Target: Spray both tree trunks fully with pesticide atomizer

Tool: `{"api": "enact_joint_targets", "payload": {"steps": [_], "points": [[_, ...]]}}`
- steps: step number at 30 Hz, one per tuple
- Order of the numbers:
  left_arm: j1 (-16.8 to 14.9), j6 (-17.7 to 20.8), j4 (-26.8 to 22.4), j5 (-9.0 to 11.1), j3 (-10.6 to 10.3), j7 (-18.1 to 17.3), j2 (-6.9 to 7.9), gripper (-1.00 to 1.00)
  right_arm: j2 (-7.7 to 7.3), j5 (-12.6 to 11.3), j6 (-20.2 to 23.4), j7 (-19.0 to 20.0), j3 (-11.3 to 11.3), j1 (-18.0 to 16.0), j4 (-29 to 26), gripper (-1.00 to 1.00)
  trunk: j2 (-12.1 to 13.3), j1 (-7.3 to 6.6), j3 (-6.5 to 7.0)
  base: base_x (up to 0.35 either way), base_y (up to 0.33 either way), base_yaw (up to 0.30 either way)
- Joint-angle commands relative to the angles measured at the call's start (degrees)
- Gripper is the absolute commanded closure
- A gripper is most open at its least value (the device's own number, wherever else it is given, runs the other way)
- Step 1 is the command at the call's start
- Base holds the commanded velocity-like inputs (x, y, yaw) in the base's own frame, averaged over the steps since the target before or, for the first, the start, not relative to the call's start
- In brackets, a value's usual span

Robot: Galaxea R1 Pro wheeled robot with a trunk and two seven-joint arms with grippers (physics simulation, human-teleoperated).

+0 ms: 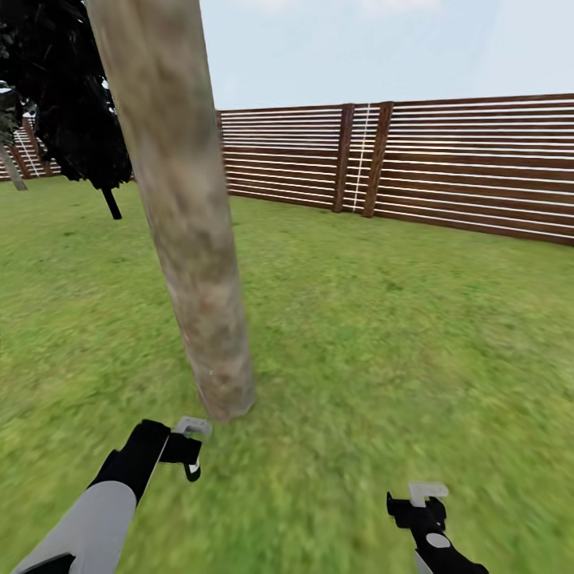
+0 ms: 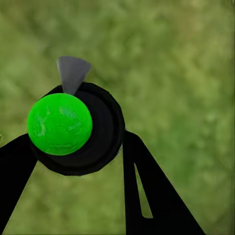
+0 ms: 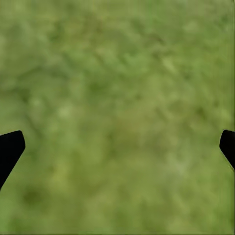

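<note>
Clamping the atomizer (image 2: pixel 59 124) in the left gripper (image 1: pixel 190 454) near the tree trunk (image 1: pixel 187 215); holding right gripper (image 1: pixel 416 504) apart over grass (image 1: pixel 383 319).

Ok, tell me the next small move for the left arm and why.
Probably raise the left end effector and aim the atomizer it grips at the tree trunk: the trunk stands just ahead, and the atomizer points at grass.

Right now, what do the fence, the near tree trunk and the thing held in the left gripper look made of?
Fence: reddish-brown wooden slats, matte, light showing through the gaps. Tree trunk: rough mottled grey-tan bark, no sheen. The object in the left gripper, probably the atomizer: a smooth bright-green dome on a black round body, likely plastic, with a grey nozzle-like piece.
</note>
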Motion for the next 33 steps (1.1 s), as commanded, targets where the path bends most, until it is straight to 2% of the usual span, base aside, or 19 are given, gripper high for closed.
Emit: {"api": "enact_joint_targets", "payload": {"steps": [1, 7, 9, 11, 12, 13, 14, 17, 18, 20, 22, 23, 26, 28, 31, 33], "points": [[0.0, 0.1, -0.5, -0.6, 0.3, -0.5, -0.08, 1.0, 0.0, 0.6, -0.2, -0.2, -0.4, -0.1, 0.1, -1.0, 0.0, 0.02, -0.08, 0.292, -0.17, 0.169], [0.2, 0.0, -3.0, -0.3, 0.3, -0.6, -0.38, 1.0, 0.0, 0.6, -0.3, -0.2, -0.4, -0.1, 0.1, -1.0, 0.0, 0.02, -0.28, 0.227, -0.098, 0.23], [-0.2, 0.2, -4.4, 0.4, 0.1, -0.6, -1.65, 1.0, 0.0, 0.6, -0.3, -0.2, -0.4, -0.1, 0.1, -1.0, 0.0, 0.02, -0.34, 0.024, -0.008, 0.187], [-0.6, 0.6, -7.6, 0.8, -0.2, -0.6, -3.74, 1.0, -0.07, 0.6, -0.3, -0.2, -0.4, -0.1, 0.1, -1.0, 0.0, 0.02, -0.35, 0.007, -0.002, 0.055], [-0.9, 1.1, -8.5, 0.8, -0.1, -0.6, -3.8, 1.0, -0.08, 0.6, -0.3, -0.2, -0.4, -0.1, 0.0, -1.0, 0.0, 0.02, -0.36, 0.002, -0.001, 0.016], [-1.1, 1.9, -9.1, 0.8, 0.0, -0.6, -3.46, 1.0, -0.08, 0.6, -0.3, -0.2, -0.4, -0.1, 0.0, -1.0, 0.0, 0.02, -0.36, 0.001, 0.0, 0.008], [-1.3, 2.7, -9.4, 0.8, 0.1, -0.7, -2.53, 1.0, -0.13, 0.6, -0.3, -0.2, -0.4, -0.1, 0.0, -1.0, 0.0, 0.02, -0.36, 0.001, 0.0, 0.004], [-0.8, 3.7, -9.6, 0.9, -0.2, -1.1, 0.92, 1.0, -0.14, 0.6, -0.3, -0.2, -0.4, -0.1, 0.0, -1.0, 0.0, 0.02, -0.36, 0.0, 0.0, 0.001], [-0.7, 3.7, -9.5, 0.9, -0.4, -1.1, 0.82, 1.0, -0.13, 0.6, -0.3, -0.2, -0.4, -0.1, 0.0, -1.0, 0.0, 0.02, -0.36, 0.0, 0.0, 0.0], [-0.9, 3.6, -9.5, 0.9, -0.6, -1.1, -1.84, 1.0, -0.11, 0.6, -0.3, -0.2, -0.4, -0.1, 0.1, -1.0, 0.0, 0.02, -0.36, 0.0, 0.0, 0.06], [-1.4, 3.7, -9.6, 0.9, -0.6, -1.1, -3.22, 1.0, -0.09, 0.6, -0.3, -0.2, -0.4, -0.1, 0.1, -1.0, 0.0, 0.02, -0.36, 0.0, 0.0, 0.208], [-1.4, 3.7, -9.6, 0.9, -0.6, -1.1, -3.33, 1.0, -0.09, 0.6, -0.3, -0.2, -0.4, -0.1, 0.1, -1.0, 0.0, 0.02, -0.36, 0.0, 0.0, 0.26], [-1.4, 3.7, -9.7, 0.9, -0.4, -1.1, -2.75, 1.0, -0.09, 0.6, -0.3, -0.2, -0.4, -0.1, 0.1, -1.0, 0.0, 0.02, -0.36, 0.0, 0.0, 0.267], [-1.1, 3.8, -10.6, 0.9, -0.2, -1.1, -0.63, 1.0, -0.13, 0.6, -0.3, -0.2, -0.4, -0.1, 0.1, -1.0, 0.0, 0.02, -0.36, 0.0, 0.0, 0.071], [-0.8, 3.8, -10.9, 1.0, -0.4, -1.1, -0.21, 1.0, -0.17, 0.6, -0.3, -0.2, -0.4, -0.1, 0.1, -1.0, 0.0, 0.02, -0.36, 0.002, -0.002, 0.017], [-0.6, 3.6, -10.9, 1.0, -0.5, -1.0, -0.61, 1.0, -0.19, 0.6, -0.3, -0.2, -0.4, -0.1, 0.0, -1.0, 0.0, 0.02, -0.36, 0.141, -0.138, 0.002]]}}
